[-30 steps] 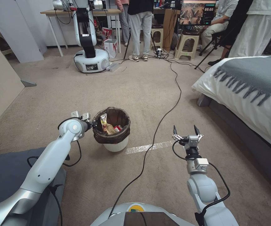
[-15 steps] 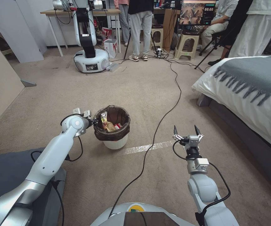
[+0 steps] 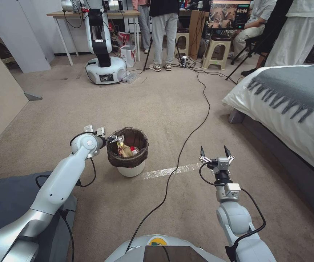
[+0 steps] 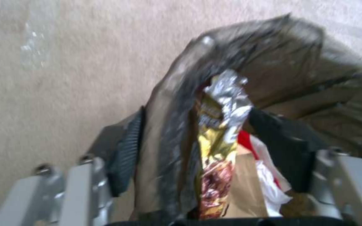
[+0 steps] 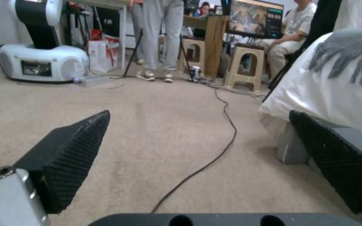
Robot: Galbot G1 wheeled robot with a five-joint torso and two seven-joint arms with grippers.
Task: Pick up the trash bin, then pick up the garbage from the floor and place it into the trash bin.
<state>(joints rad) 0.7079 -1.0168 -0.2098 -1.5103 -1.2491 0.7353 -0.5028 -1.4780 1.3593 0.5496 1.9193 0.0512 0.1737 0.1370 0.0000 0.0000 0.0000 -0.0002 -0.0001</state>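
The trash bin [image 3: 128,168], white with a dark brown bag over its rim, stands on the carpet in front of me, slightly left. Garbage [image 3: 125,148] lies inside it: a yellow-and-silver snack wrapper [image 4: 219,125], a brown wrapper and something red and white. My left gripper [image 3: 112,139] is at the bin's near-left rim [image 4: 168,125], open. One finger [image 4: 124,150] is outside the rim and the other is inside. My right gripper [image 3: 214,150] hangs open and empty over bare carpet to the right, well apart from the bin.
A black cable [image 3: 186,138] runs across the carpet between bin and right arm, over a strip of white tape [image 3: 168,171]. A bed [image 3: 295,109] fills the right side. Another robot's base [image 3: 106,71], stools and people stand at the far end. A grey cushion [image 3: 4,203] lies near left.
The bin has sunk and looks smaller than a second ago. The left arm drew slightly nearer the bin, and its fingers now stand apart. The right arm has not moved.
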